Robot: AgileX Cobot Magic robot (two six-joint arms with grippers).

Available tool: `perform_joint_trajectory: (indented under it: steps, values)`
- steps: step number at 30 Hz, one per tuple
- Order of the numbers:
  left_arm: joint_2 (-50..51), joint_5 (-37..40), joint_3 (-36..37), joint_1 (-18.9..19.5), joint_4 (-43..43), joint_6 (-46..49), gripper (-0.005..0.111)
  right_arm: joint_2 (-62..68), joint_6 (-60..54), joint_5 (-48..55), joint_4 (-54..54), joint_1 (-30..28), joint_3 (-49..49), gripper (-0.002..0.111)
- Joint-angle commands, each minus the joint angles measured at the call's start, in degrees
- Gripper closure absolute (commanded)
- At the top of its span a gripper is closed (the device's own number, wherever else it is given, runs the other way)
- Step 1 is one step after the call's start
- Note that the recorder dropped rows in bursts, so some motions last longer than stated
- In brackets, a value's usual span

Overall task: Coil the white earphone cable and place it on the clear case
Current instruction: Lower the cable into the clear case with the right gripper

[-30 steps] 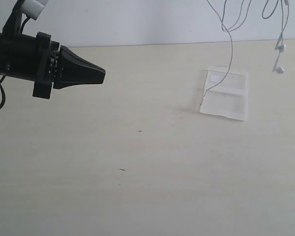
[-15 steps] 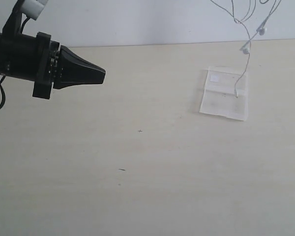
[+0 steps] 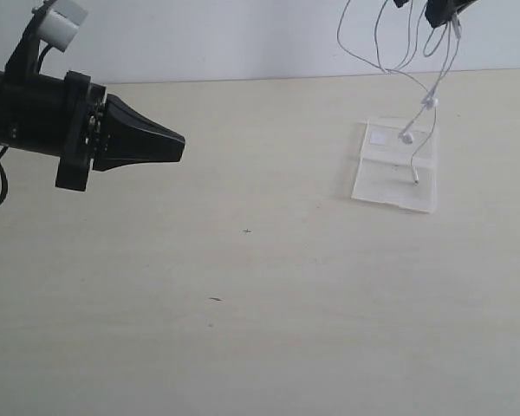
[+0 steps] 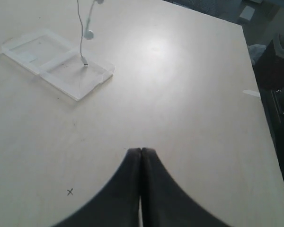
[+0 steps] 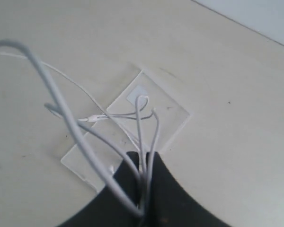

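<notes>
The thin white earphone cable (image 3: 407,136) hangs in loose loops from the right gripper (image 5: 141,163), whose black jaws pinch it, above the flat transparent clear case (image 3: 390,186) at far right. The left gripper (image 3: 178,139) is closed and empty, well apart at left.

Exterior view: bright, flat, diffuse light, with only a faint soft shadow beside the clear case (image 3: 394,169) on the table (image 3: 243,329); overall slightly soft and low-res. Left wrist view: broad glare patch on the table, the left gripper (image 4: 140,153) up close is a black defocused mass, and the strip past the table edge goes dark. Right wrist view is dimmer and greyer; the white earphone cable (image 5: 61,101) loops near the lens are fat and blurred, and the right gripper (image 5: 143,165) is out of focus too.
</notes>
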Motion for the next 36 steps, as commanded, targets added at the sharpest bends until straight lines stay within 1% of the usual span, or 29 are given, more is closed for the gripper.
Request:
perform_joint_trajectory:
  steps: [1,4,9,14,18,22,28,36]
  values:
    - [-0.3,-0.5,0.4,0.0,-0.5,0.9,0.107,0.2,3.3,-5.5,-0.3,-0.3,3.0,0.108]
    - [-0.3,-0.5,0.4,0.0,-0.5,0.9,0.107,0.2,3.7,-8.1,0.2,-1.1,5.7,0.108]
    - [-0.3,-0.5,0.4,0.0,-0.5,0.9,0.107,0.2,4.4,-13.3,1.4,-4.2,12.2,0.108]
    - [-0.3,-0.8,0.4,0.0,-0.5,0.9,0.107,0.2,5.6,-22.3,5.1,-6.9,18.9,0.108]
    - [-0.3,-0.9,1.6,0.0,-1.7,2.9,0.107,0.2,5.6,-28.3,7.7,-7.2,22.2,0.108]
    - [-0.3,-0.9,2.6,0.0,-3.6,5.2,0.107,0.2,5.6,-30.0,12.2,-7.2,22.4,0.108]
    - [-0.3,-0.9,2.6,0.0,-3.6,5.2,0.107,1.0,5.6,-30.9,12.7,-7.1,22.8,0.108]
    - [-0.3,-1.0,2.6,0.2,-3.8,5.2,0.107,3.7,5.6,-40.6,14.7,-7.1,29.2,0.108]
